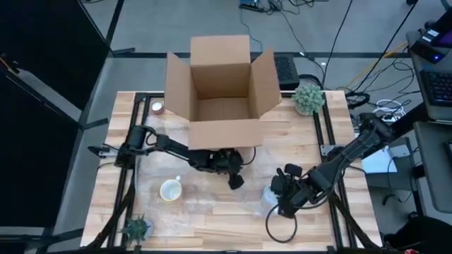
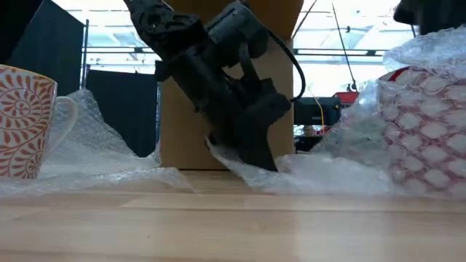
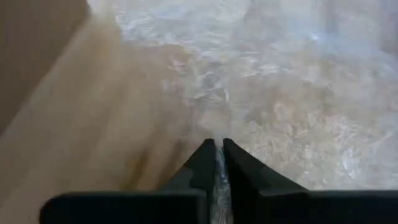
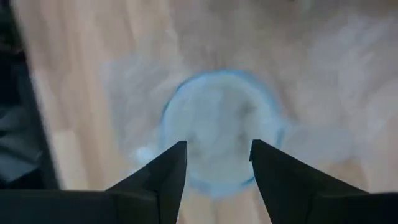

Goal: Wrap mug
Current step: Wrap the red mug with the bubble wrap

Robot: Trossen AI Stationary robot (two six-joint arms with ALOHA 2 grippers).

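Where things sit: as seen from above, an open brown cardboard box stands at the far side of the pale wooden bench, and everything below is placed against that box.
Left hand: the left hand is just in front of the box, its two dark fingers pressed together on an edge of the clear bubble wrap sheet.
Right hand: the right hand is in front of the box and off to its right, fingers spread apart, holding nothing, poised over a round blue-rimmed mug under wrap.
Task mug: a white mug with an orange swirl pattern stands upright and unwrapped in front of the box, to its left, resting on the film.
Other mug: a red-and-white patterned mug already bundled in bubble wrap shows close to the low camera.
Handling, as a judgement: the mug looks rigid, glazed, slippery and breakable; better gripped at rim or handle. The wrap is light, limp and springy; pinch it at an edge.
Textures: dimpled plastic, smooth ceramic, matte card, grained wood.
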